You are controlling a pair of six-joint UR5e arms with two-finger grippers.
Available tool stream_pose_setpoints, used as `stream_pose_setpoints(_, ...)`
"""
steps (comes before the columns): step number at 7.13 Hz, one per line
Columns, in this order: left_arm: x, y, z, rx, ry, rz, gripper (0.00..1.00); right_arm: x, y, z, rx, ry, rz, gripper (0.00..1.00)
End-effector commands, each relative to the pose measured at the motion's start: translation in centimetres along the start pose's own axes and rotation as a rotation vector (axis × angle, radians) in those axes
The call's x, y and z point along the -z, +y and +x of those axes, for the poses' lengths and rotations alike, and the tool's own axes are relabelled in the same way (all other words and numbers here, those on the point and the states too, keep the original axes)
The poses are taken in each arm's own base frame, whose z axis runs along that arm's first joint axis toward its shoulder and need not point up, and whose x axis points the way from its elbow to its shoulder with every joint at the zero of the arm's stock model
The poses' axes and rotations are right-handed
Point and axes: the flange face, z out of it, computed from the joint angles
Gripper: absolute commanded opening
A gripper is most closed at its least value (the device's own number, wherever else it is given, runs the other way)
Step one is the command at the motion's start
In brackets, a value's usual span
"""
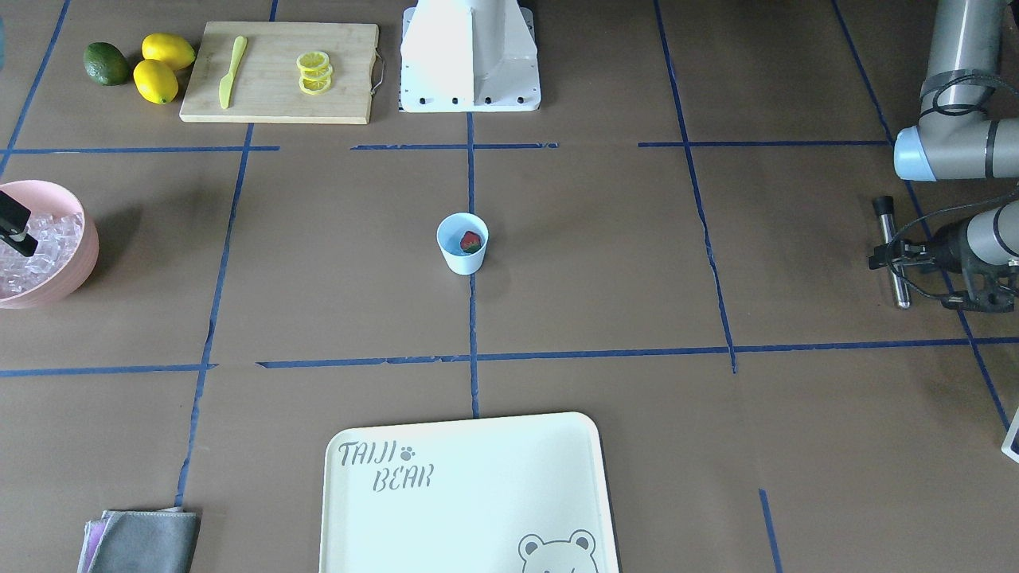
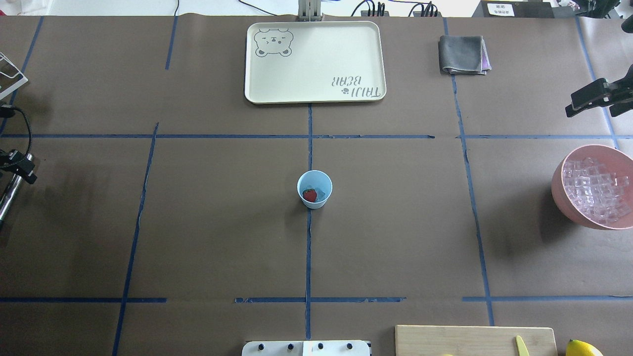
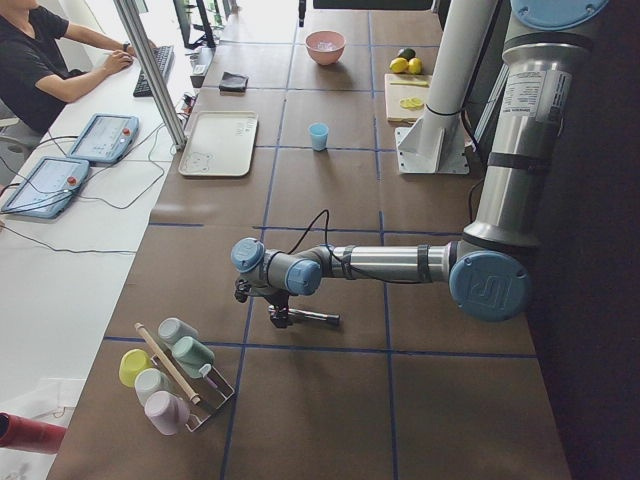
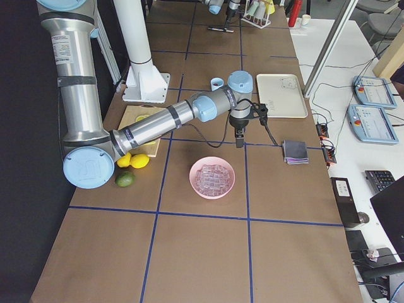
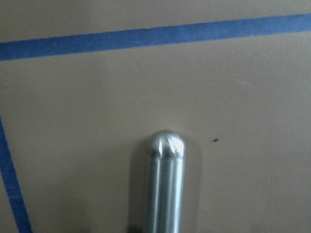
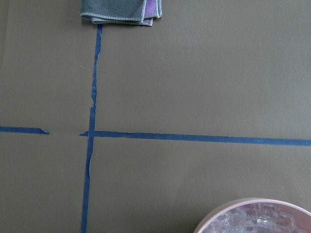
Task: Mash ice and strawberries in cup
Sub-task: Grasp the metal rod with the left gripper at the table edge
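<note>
Left gripper (image 1: 890, 259): fingers open over a metal rod (image 1: 898, 288), about mid-length. The rod lies roughly level, low down by the table (image 1: 605, 239), and its rounded end shows ahead of the wrist camera. Whether the rod touches the table: cannot tell. Right gripper (image 2: 590, 112): fingers apart, nothing between them, pointing down above bare table. Nearest to it is the pink bowl (image 2: 560, 198), just on the robot's side of the gripper and filled with ice cubes (image 2: 596, 190). Somewhat farther off, on the side away from the robot, lies a folded grey cloth (image 2: 464, 54). Cup (image 1: 462, 261): upright at the table's middle, between the two grippers and well apart from both. One strawberry (image 1: 471, 241) lies inside it. Ice in the cup: cannot tell. Beyond the cup from the robot, a cream tray (image 2: 316, 74). Far from the left gripper, past the cup, a cutting board (image 1: 271, 99) carries lemon slices (image 1: 314, 73).
</note>
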Motion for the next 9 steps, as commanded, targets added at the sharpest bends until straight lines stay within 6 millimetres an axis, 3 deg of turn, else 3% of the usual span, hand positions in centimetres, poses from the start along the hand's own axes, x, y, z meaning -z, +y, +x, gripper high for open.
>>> stream_pose_setpoints(1,-0.1,0.0,0.0,-0.01,-0.004,0.001,0.82,0.0,0.0,0.0,-0.001,0.0,-0.001,1.0)
stream_pose_setpoints(5,-0.1,-0.1,-0.3,-0.012,-0.04,0.01,0.07,0.0,0.0,0.0,-0.002,0.001,-0.002,1.0)
stream_pose_setpoints(6,0.1,-0.2,0.0,-0.018,-0.039,0.014,0.0,0.0,0.0,0.0,-0.002,0.001,-0.002,1.0)
stream_pose_setpoints(7,1.3,-1.1,1.5,-0.03,-0.023,0.036,0.0,0.0,0.0,0.0,-0.002,0.001,-0.002,1.0)
stream_pose_setpoints(8,4.0,-1.5,4.7,-0.082,-0.009,0.085,0.0,0.1,0.0,-0.1,-0.001,0.0,-0.001,1.0)
stream_pose_setpoints(9,8.0,-2.9,9.7,-0.127,0.009,0.124,0.0,0.1,0.0,-0.1,-0.001,0.0,-0.001,1.0)
